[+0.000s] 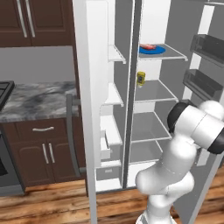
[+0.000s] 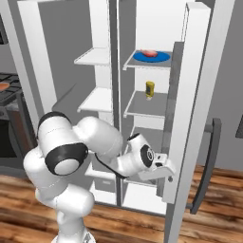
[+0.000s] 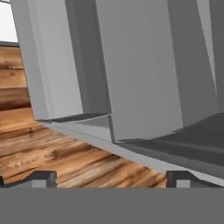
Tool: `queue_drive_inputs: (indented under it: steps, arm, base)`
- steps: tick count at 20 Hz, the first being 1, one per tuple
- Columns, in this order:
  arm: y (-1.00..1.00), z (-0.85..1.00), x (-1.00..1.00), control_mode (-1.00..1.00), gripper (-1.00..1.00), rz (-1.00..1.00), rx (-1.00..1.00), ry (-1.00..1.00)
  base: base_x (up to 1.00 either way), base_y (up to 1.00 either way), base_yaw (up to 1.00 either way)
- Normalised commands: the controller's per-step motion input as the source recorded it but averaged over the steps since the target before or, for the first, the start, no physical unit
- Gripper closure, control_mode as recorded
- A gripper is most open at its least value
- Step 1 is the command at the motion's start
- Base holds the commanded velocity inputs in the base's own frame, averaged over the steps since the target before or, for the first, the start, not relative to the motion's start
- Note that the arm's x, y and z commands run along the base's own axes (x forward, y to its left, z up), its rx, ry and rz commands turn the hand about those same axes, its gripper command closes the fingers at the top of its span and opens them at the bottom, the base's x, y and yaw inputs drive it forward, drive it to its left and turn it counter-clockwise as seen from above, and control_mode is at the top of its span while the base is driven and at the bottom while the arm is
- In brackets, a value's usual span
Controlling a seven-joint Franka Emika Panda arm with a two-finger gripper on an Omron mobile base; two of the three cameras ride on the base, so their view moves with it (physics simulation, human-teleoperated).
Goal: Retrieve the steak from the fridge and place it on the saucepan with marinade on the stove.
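Here, the tall silver-grey fridge (image 2: pixel 199 95) is seen with both doors swung open, its white shelves exposed. Inside it, on the top right shelf, a round blue plate (image 1: pixel 152 49) is set, and the small pinkish-red slab of steak (image 1: pixel 148 46) is laid on that plate. One shelf below the plate, a small yellow bottle (image 2: pixel 150 89) is stood upright. Low beside the fridge's right door, the robot's two-finger gripper (image 3: pixel 111 178) is held empty, its jaws spread wide.
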Motion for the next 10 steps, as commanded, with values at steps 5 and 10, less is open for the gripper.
queue_drive_inputs:
  steps: [5,10]
  arm:
    - [-0.27,0.70,-0.60,-1.00,-1.00,0.00,0.13,0.03]
    - [-0.07,1.00,-0.64,-1.00,-1.00,0.00,0.07,0.10]
  base:
    - [0.00,0.00,0.00]
    - [0.00,0.00,0.00]
